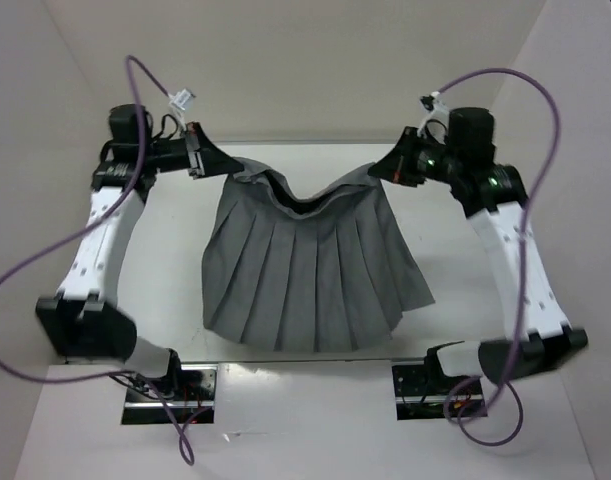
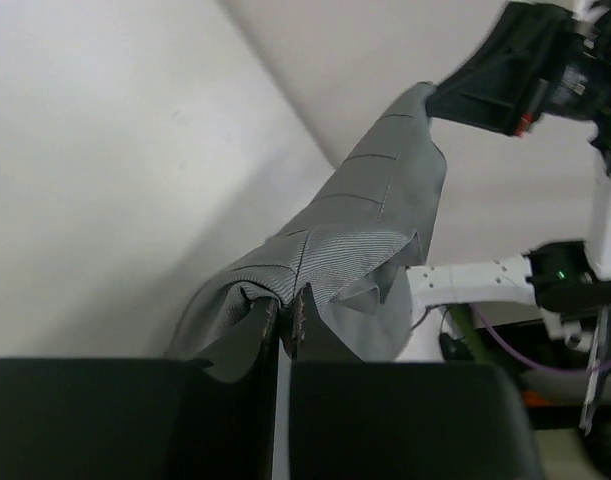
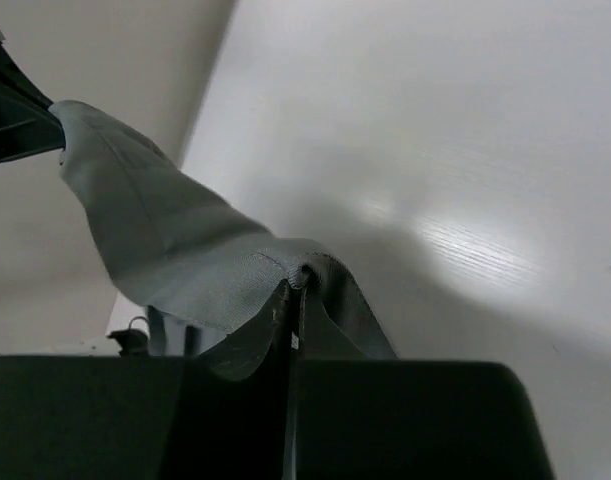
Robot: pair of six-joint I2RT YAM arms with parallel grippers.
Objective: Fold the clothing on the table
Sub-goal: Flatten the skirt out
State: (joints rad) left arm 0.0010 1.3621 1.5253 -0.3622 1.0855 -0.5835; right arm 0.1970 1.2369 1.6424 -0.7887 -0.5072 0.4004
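Note:
The clothing (image 1: 310, 275), a grey pleated skirt, hangs spread between both arms, its hem swinging above the table (image 1: 455, 260). My left gripper (image 1: 225, 168) is shut on the waistband's left corner. My right gripper (image 1: 377, 170) is shut on the right corner. The waistband sags in the middle and shows its dark lining. In the left wrist view my left gripper (image 2: 283, 312) pinches a bunched fold of the skirt (image 2: 365, 225). Grey cloth (image 3: 165, 240) curls over the tips of my right gripper (image 3: 297, 290) in the right wrist view.
White walls (image 1: 305, 70) enclose the table at the back and both sides. Purple cables (image 1: 45, 260) loop beside each arm. The arm bases (image 1: 170, 385) are bolted at the near edge. In the left wrist view the right arm (image 2: 545, 70) holds the far corner.

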